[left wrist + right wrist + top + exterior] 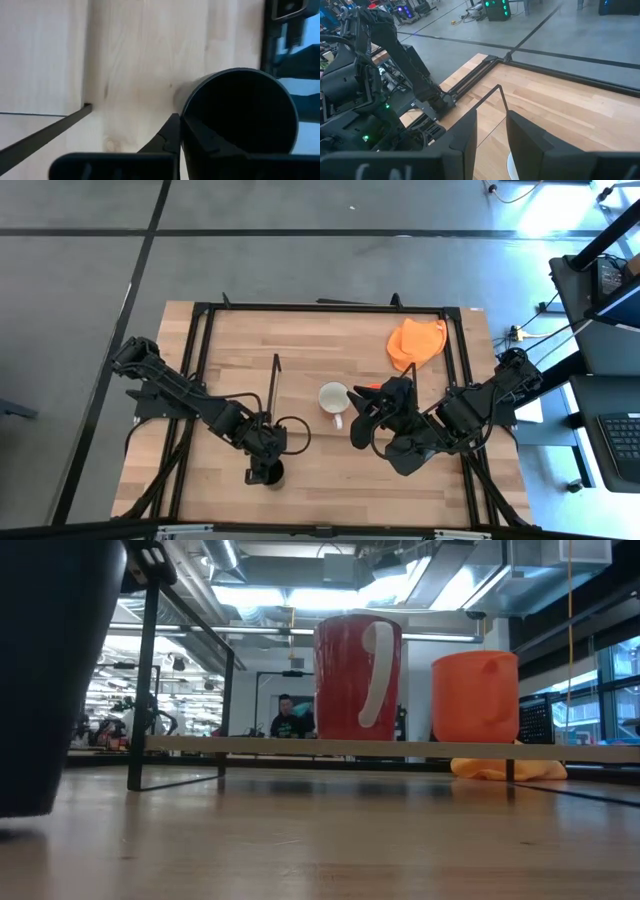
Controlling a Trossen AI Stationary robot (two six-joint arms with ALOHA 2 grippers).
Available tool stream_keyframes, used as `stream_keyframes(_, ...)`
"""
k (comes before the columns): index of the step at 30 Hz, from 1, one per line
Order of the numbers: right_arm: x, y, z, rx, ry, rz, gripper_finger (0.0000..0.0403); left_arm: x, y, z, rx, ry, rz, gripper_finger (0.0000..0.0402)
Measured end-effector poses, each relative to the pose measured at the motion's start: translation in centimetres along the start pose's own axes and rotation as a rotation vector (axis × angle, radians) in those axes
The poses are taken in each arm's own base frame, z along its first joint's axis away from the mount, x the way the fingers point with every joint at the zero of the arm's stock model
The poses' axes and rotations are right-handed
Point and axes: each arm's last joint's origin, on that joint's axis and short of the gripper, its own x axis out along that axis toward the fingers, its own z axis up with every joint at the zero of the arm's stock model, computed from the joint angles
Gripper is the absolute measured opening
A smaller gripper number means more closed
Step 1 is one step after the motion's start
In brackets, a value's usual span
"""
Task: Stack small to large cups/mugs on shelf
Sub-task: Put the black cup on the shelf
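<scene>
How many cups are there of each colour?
Black cup: 1
Red mug with white handle: 1
Orange mug: 1
Total: 3

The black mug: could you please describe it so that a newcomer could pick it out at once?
Start at the wooden table and go to its near edge on the left arm's side. There the left end effector is shut on the rim of the small black handleless mug. The red mug and orange mug have handles.
</scene>
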Motion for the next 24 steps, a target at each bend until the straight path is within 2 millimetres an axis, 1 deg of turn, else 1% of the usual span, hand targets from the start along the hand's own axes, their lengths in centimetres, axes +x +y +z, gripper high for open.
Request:
stream_keyframes(3,0.0,0.0,0.0,0.000,0.000,0.000,0.0106,-0.7,-0.2,0.6,-0.004,-0.008,-0.029,0.0002)
stream_keyframes(6,0.0,0.0,0.0,0.000,0.000,0.000,0.0106,-2.1,-0.2,1.5,-0.017,-0.022,-0.023,0.0002)
stream_keyframes(10,0.0,0.0,0.0,0.000,0.000,0.000,0.0106,-4.8,-0.2,2.9,-0.010,-0.064,-0.009,0.0001)
stream_keyframes(13,0.0,0.0,0.0,0.000,0.000,0.000,0.0106,-7.5,0.2,3.9,0.018,-0.103,0.042,0.0001)
stream_keyframes(16,0.0,0.0,0.0,0.000,0.000,0.000,0.0106,-10.0,1.3,4.8,0.043,-0.136,0.118,0.0001)
stream_keyframes(18,0.0,0.0,0.0,0.000,0.000,0.000,0.0106,-11.3,2.3,5.4,0.053,-0.157,0.162,0.0001)
stream_keyframes(20,0.0,0.0,0.0,0.000,0.000,0.000,0.0106,-12.1,3.6,6.1,0.055,-0.171,0.194,0.0000)
stream_keyframes(24,0.0,0.0,0.0,0.000,0.000,0.000,0.0106,-12.5,6.5,6.7,0.057,-0.126,0.268,0.0000)
